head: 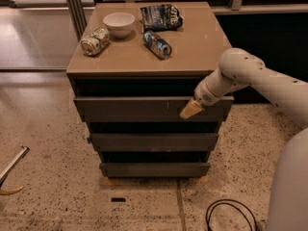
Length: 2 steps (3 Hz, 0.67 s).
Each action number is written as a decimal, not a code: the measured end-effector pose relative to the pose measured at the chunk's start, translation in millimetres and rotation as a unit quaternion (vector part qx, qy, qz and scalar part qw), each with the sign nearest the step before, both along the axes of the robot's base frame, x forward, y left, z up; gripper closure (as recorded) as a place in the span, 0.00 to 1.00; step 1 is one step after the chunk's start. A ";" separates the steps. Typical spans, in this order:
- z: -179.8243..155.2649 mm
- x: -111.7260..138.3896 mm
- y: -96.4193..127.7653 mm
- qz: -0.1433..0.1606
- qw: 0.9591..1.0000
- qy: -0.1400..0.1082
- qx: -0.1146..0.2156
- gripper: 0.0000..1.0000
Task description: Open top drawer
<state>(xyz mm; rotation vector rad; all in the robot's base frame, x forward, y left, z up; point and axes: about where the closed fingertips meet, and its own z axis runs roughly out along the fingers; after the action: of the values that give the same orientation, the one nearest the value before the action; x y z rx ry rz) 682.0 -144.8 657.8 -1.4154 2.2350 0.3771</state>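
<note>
The top drawer [130, 109] is the widest dark grey-brown front, just under the cabinet's brown top, with pale scratch marks right of centre. It stands out a little from the cabinet body, with a dark gap above it. My gripper [190, 109] reaches in from the right on a white arm. Its tan fingertip lies against the drawer front's upper right part, next to the scratches.
On the cabinet top [202, 47] lie a white bowl [119, 24], two cans [95, 41] [157, 44] and a chip bag [160, 17]. Two narrower drawer fronts [154, 142] [154, 169] sit below. A black cable [231, 215] lies on the floor at the right.
</note>
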 end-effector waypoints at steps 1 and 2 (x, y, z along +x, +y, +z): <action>5.7 0.0 0.0 0.000 1.000 0.000 0.000 0.56; 6.3 0.0 0.0 0.000 1.000 0.000 0.000 0.37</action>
<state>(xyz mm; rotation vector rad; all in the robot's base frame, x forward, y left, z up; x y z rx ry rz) 682.0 -144.8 664.1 -1.4154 2.2349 0.3771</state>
